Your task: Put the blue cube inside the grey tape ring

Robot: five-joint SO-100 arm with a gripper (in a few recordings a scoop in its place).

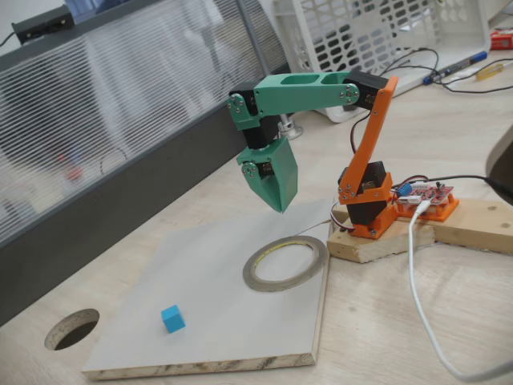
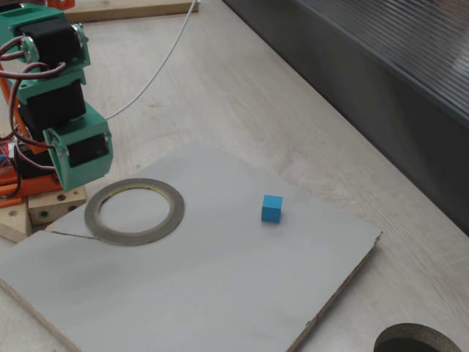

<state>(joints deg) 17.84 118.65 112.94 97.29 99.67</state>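
The blue cube sits on a pale grey board, alone and apart from everything else. Flat on the same board lies the grey tape ring, with nothing inside it. My green gripper hangs point-down above the board, just behind the ring's far edge and several cube-widths from the cube. Its fingers look closed together into a wedge, holding nothing.
A dark round hole is cut in the table beside the board. The orange arm base stands on wooden blocks next to the ring. A white cable trails over the table, and a white basket stands behind.
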